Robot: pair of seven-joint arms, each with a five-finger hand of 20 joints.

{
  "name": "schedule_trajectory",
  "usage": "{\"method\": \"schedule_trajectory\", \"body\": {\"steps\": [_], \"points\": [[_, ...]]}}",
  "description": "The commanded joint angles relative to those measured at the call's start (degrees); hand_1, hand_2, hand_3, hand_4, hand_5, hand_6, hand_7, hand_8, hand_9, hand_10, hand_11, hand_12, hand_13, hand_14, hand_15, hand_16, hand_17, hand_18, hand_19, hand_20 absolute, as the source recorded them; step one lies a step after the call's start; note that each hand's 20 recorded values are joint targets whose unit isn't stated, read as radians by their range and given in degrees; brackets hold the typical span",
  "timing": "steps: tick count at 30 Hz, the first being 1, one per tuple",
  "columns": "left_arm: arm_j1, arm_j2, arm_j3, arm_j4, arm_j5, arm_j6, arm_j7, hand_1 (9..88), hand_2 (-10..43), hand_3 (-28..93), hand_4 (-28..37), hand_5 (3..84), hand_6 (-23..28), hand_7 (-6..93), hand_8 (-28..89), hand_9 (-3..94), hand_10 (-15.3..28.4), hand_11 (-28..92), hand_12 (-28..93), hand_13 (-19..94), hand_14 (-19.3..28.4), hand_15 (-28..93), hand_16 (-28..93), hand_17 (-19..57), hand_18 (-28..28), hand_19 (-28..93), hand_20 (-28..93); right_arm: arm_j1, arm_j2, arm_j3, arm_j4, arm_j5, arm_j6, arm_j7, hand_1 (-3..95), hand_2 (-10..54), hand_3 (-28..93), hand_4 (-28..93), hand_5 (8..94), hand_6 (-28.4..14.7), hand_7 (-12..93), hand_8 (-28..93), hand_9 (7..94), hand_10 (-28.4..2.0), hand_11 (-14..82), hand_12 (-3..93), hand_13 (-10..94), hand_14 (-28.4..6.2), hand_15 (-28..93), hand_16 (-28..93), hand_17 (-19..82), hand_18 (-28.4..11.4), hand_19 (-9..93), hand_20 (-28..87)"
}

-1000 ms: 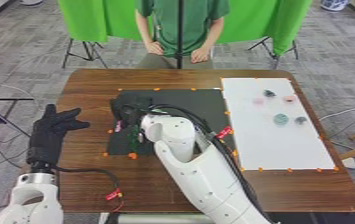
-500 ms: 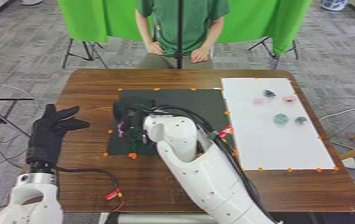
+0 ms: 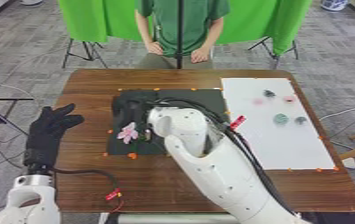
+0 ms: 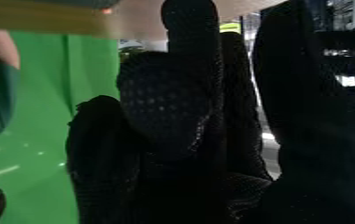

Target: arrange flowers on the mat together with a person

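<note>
In the head view, my right hand (image 3: 130,109) is over the left part of the dark mat (image 3: 169,149). A pink flower (image 3: 128,133) lies on this mat, just nearer to me than the hand, with bits of green beside it. Up close in the right wrist view, the right hand (image 4: 169,105) has its fingers mostly extended, and I see nothing held in them. My left hand (image 3: 54,121) is open at the table's left side, apart from the mat.
To the right lies a white mat (image 3: 284,150) bearing a dark piece (image 3: 269,93), pink pieces (image 3: 290,99) and green ones (image 3: 281,119). Orange markers line both mats. A person sits at the far edge, behind a thin upright pole. My right forearm crosses the table's middle.
The pink flower, mostly covered by my right hand before, is now in plain sight on the dark mat. My right forearm has shifted to the right, and the left hand has moved slightly.
</note>
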Motion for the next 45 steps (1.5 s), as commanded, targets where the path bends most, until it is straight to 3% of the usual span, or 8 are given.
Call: {"method": "schedule_trajectory", "body": {"steps": [1, 6, 10, 13, 16, 19, 27, 45], "points": [[0.7, -0.81, -0.41, -0.07, 0.41, -0.48, -0.80, 17.7, 10.7, 64, -28.3, 49.7, 2.4, 15.5, -8, 49.4, 14.4, 16, 19, 37, 19.8, 21, 7, 1.7, 15.5, 15, 22, 0.0, 7.7, 6.1, -12.5, 14.5, 5.1, 4.7, 47.4, -9.5, 55, -24, 61.2, 5.2, 18, -15, 91.1, -10.8, 23.1, 16.7, 94, -1.2, 55, 21, 74, -5.9, 93, 25], [1.3, -1.24, -0.97, -0.87, 0.86, -1.61, -0.74, 18.8, 10.0, 63, -28.3, 47.1, 2.8, 14.8, -6, 46.4, 13.5, 18, 18, 36, 18.4, 20, 5, 1.9, 15.3, 15, 20, -9.6, 13.3, 18.6, -21.7, 35.3, 16.8, 8.2, 36.7, -9.5, 66, -20, 63.5, 1.8, 14, -12, 91.3, -10.9, 21.1, 17.7, 94, -2.4, 53, 20, 73, -6.5, 92, 23], [1.7, -1.84, -1.55, -1.45, 1.21, -2.71, -0.63, 19.9, 9.8, 62, -28.3, 47.1, 3.3, 14.7, -6, 46.1, 13.5, 19, 17, 36, 18.3, 20, 5, 2.2, 15.3, 14, 20, -20.7, 13.0, 32.4, -24.7, 60.1, 14.1, 3.7, 26.3, -5.3, 68, -14, 64.0, -1.1, 11, -10, 83.6, -14.5, 17.3, 17.9, 88, -7.9, 34, 28, 59, -12.5, 84, 19], [1.7, -2.05, -1.44, -1.72, 1.01, -3.27, 0.15, 20.8, 9.6, 62, -28.3, 47.6, 3.9, 14.0, -6, 46.7, 13.9, 20, 16, 37, 18.2, 17, 3, 4.8, 13.5, 11, 17, -29.9, 11.9, 41.8, -25.4, 76.1, 7.1, -0.2, 21.7, -1.4, 70, -15, 59.0, -2.5, 10, -9, 67.3, -16.9, 11.0, 16.1, 60, -15.5, 22, 23, 34, -17.0, 53, 30], [1.9, -2.31, -1.54, -2.09, 1.95, -3.81, 0.53, 21.3, 9.4, 62, -28.3, 48.2, 4.1, 13.1, -6, 47.4, 14.3, 20, 15, 37, 17.6, 11, 1, 7.0, 11.7, 9, 16, -38.5, 11.0, 47.6, -26.3, 78.7, 6.5, -4.5, 16.5, 0.6, 73, -16, 49.3, -2.6, 8, -8, 49.1, -16.9, 5.7, 13.0, 39, -16.7, 11, 20, 21, -16.1, 22, 28], [2.4, -2.47, -1.76, -2.64, 1.94, -3.60, 0.80, 21.5, 9.3, 62, -28.3, 48.2, 4.1, 12.4, -6, 47.3, 14.5, 19, 15, 36, 17.0, 10, 1, 7.8, 11.1, 9, 16, -46.4, 8.4, 49.9, -28.4, 83.2, 9.5, -7.3, 13.6, 0.8, 75, -16, 44.7, -2.4, 6, -7, 42.9, -16.2, 4.4, 11.6, 31, -15.3, 7, 16, 18, -15.4, 10, 26], [4.6, -3.08, -2.37, -4.06, 1.90, -2.97, 1.17, 21.3, 8.8, 63, -28.3, 48.0, 3.9, 12.6, -6, 47.3, 14.3, 19, 15, 36, 17.6, 10, 3, 6.0, 11.7, 9, 17, -56.5, -3.7, 51.1, -31.0, 82.9, 16.9, -14.7, 9.7, 0.8, 80, -17, 43.5, -1.4, 7, -8, 42.8, -15.8, 4.5, 10.8, 30, -13.1, 7, 13, 18, -14.6, 6, 26], [6.4, -3.67, -3.21, -5.28, 2.03, -2.33, 1.14, 21.5, 8.5, 63, -28.3, 48.2, 3.8, 13.6, -6, 48.3, 14.2, 20, 15, 36, 18.0, 11, 4, 3.8, 13.5, 10, 17, -59.0, -3.3, 52.9, -31.1, 84.3, 15.9, -12.8, 8.7, 1.6, 81, -18, 43.5, -1.6, 8, -8, 43.1, -15.7, 4.6, 10.5, 31, -13.1, 9, 11, 19, -13.1, 3, 27]]}}
